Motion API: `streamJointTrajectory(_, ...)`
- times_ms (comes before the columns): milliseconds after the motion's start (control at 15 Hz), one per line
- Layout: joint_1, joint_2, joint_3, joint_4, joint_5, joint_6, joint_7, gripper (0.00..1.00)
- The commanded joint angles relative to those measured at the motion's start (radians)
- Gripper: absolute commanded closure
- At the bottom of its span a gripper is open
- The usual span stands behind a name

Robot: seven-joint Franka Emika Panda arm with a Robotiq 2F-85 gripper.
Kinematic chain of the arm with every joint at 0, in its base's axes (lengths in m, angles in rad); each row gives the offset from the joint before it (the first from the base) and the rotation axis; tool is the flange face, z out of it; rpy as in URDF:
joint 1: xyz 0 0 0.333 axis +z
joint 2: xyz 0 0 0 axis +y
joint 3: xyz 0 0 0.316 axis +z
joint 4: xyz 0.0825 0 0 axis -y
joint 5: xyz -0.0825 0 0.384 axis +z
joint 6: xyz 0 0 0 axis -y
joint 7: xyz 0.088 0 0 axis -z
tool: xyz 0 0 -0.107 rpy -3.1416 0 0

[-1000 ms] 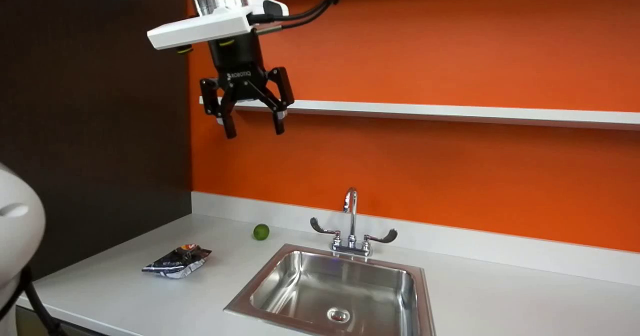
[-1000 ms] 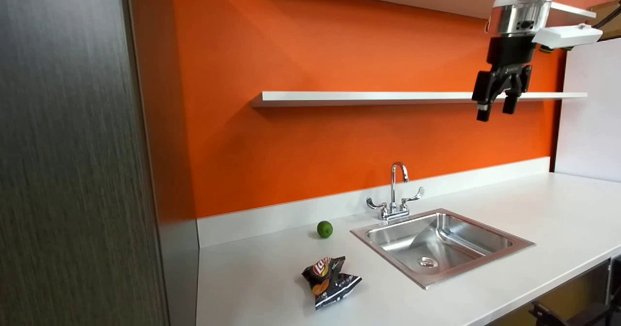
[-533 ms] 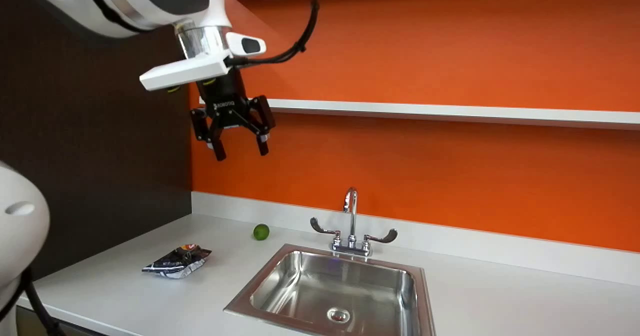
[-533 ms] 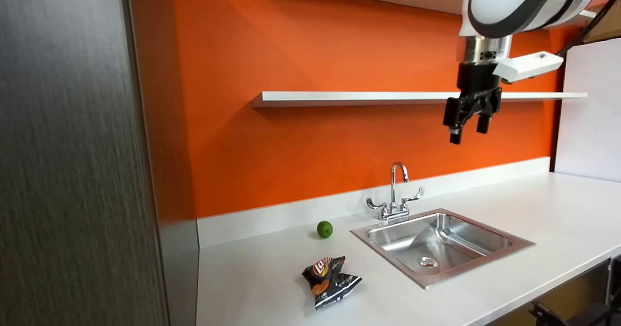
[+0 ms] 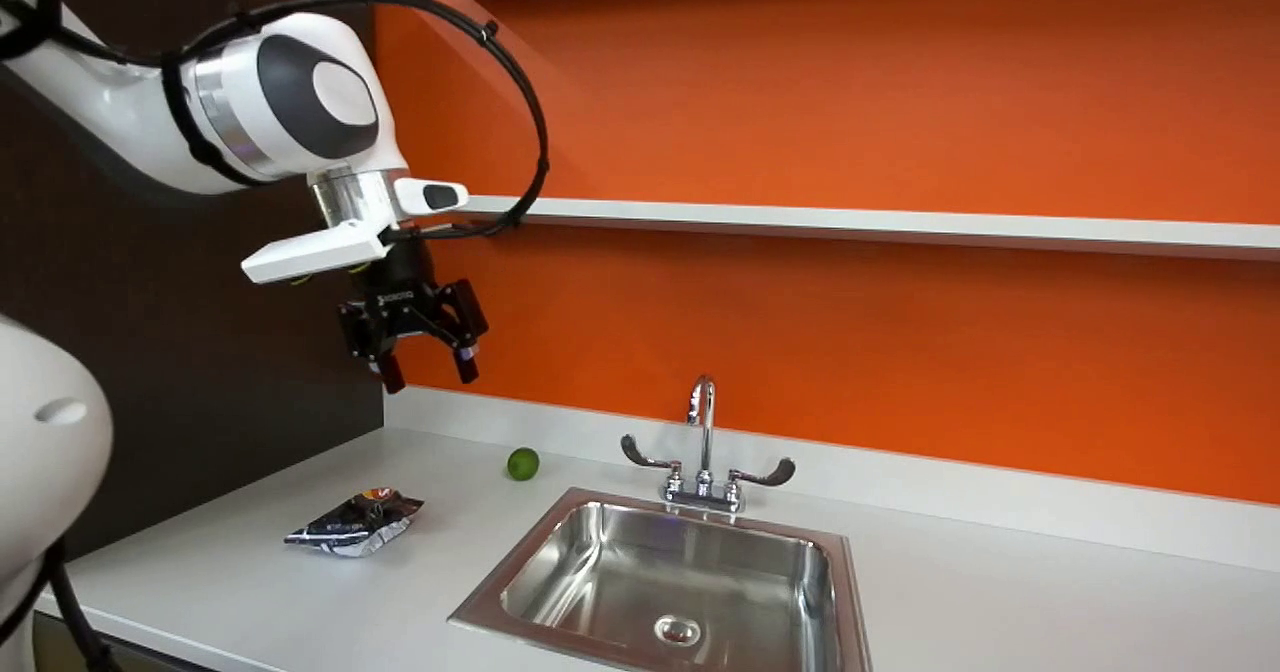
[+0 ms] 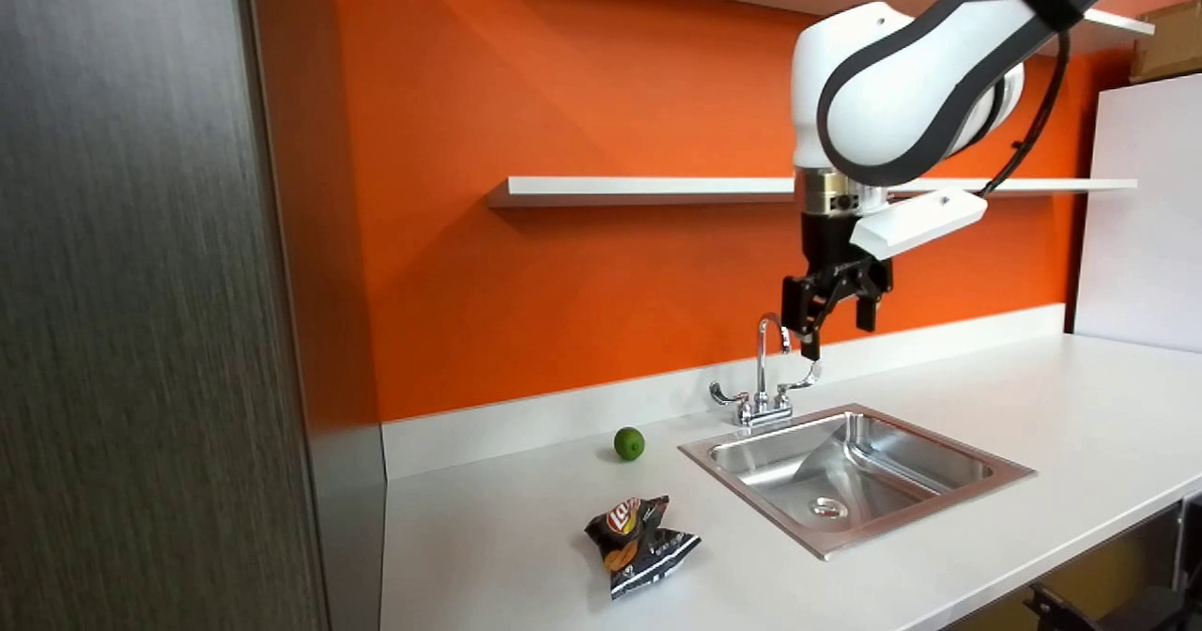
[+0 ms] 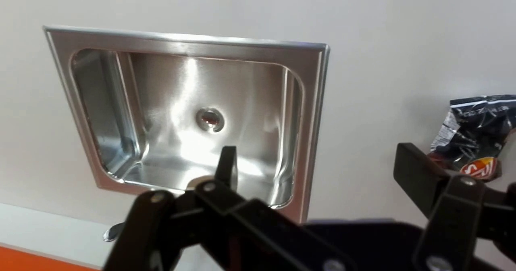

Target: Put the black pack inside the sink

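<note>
The black pack [image 5: 357,524] lies crinkled on the white counter, left of the sink [image 5: 740,602] in an exterior view. It also lies there in an exterior view [image 6: 624,545] and at the right edge of the wrist view [image 7: 477,128]. The steel sink [image 6: 873,490] holds nothing visible; its drain shows in the wrist view [image 7: 250,101]. My gripper [image 5: 430,382] is open and empty, pointing down well above the counter. It also shows in an exterior view [image 6: 838,341]. In the wrist view the gripper [image 7: 317,147] has one finger over the sink, the other overlapping the pack's edge.
A chrome two-handled faucet [image 5: 705,452] rises behind the sink. A small green ball [image 5: 522,464] sits near the backsplash, between pack and faucet. A white shelf [image 6: 657,190] runs along the orange wall. A dark panel [image 5: 200,282] closes the counter's pack-side end.
My gripper has come down a long way and moved sideways toward the pack's side, staying open. The pack, the ball and the sink have not moved.
</note>
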Motion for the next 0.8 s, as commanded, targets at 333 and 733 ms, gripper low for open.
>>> streamJointTrajectory(333, 0.138, 0.326, 0.009, 0.073, 0.162, 0.14, 0.002, 0.0)
streamJointTrajectory(733, 0.189, 0.513, 0.028, 0.149, 0.199, 0.242, 0.009, 0.0)
